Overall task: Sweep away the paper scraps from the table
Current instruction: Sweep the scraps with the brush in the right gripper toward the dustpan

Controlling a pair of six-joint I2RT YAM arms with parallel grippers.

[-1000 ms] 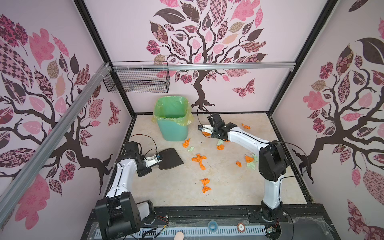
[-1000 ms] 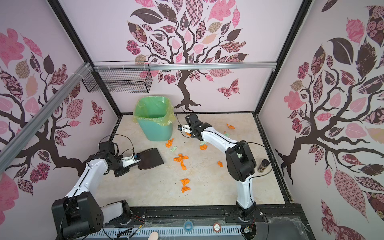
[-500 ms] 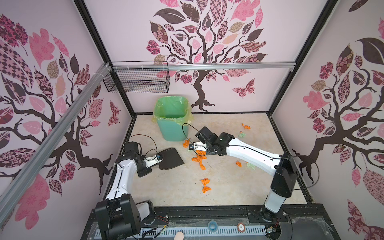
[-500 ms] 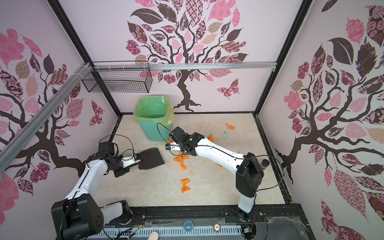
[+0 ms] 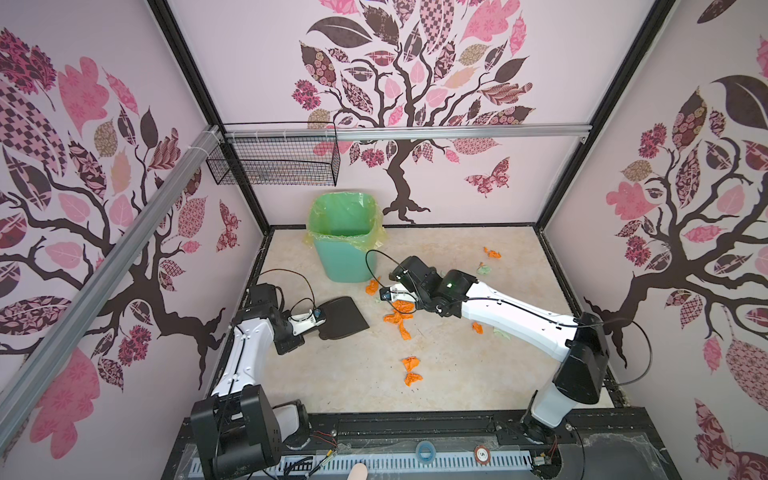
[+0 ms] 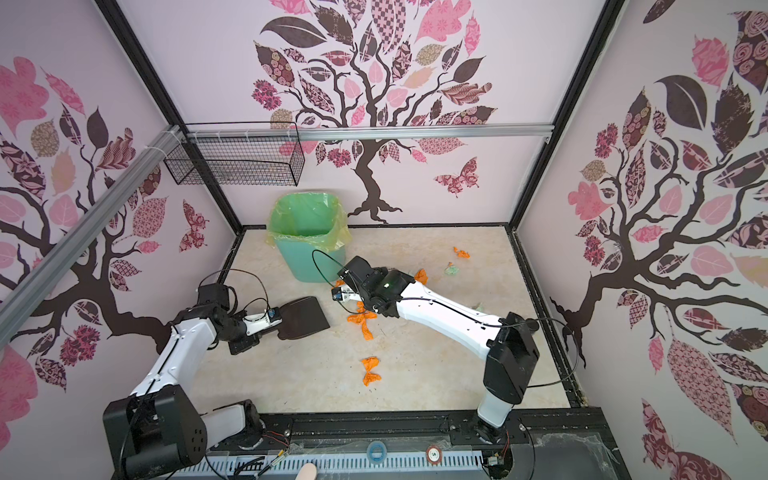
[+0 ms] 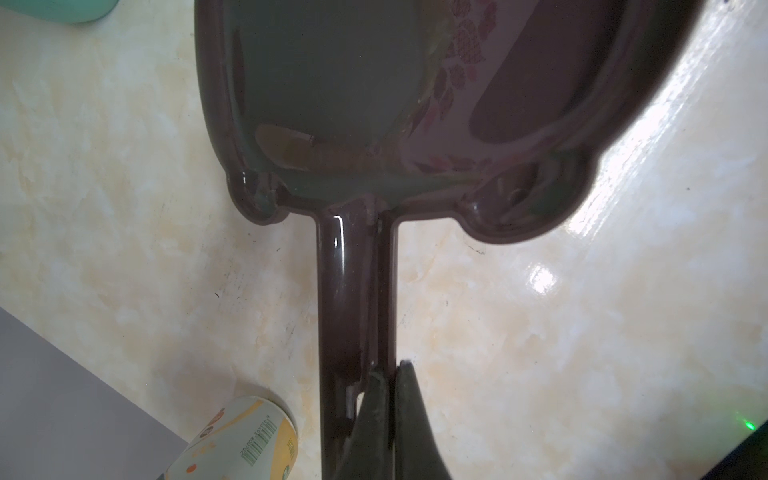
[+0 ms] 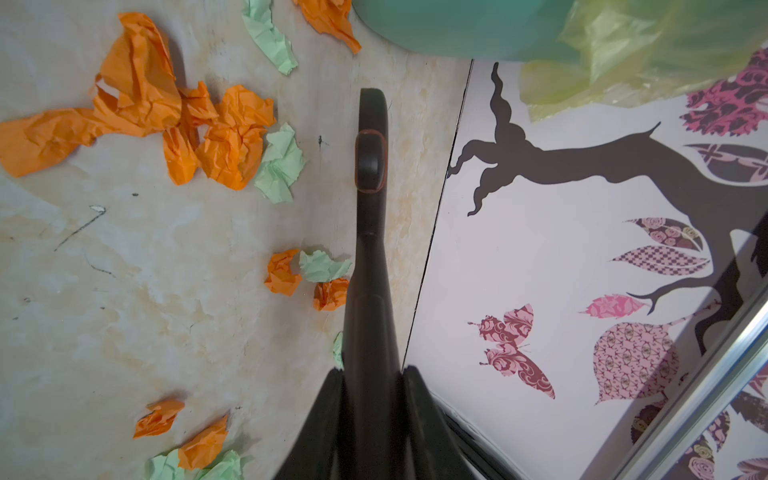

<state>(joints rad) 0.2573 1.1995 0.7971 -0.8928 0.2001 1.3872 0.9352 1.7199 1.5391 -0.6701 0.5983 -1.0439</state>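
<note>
Left gripper [image 7: 388, 372] clamped on the handle of the dustpan [image 5: 343, 318], left of centre. Right gripper [image 8: 371, 376] closed around a dark tool handle [image 8: 370, 166] beside the bin [image 5: 345, 262]. Paper scraps [image 5: 398, 316] scattered over the table [image 5: 332, 374], centre and right.

right claw [image 5: 388, 295] swung from beside the bin [image 5: 345, 253] forward onto the orange paper scraps [image 5: 398, 319], elbow dropped outward

1. The left arm [image 5: 243, 353] rises from the near-left base with its elbow bent and the forearm reaching right. The left tool [image 5: 319, 319] sits low, jaws clamped on a dustpan handle [image 7: 353, 291].
2. The right arm [image 5: 519, 318] stretches from the near-right base leftward past the middle. The right tool [image 5: 385, 294] is held up, jaws clamped on a dark handle [image 8: 370, 208].
</note>
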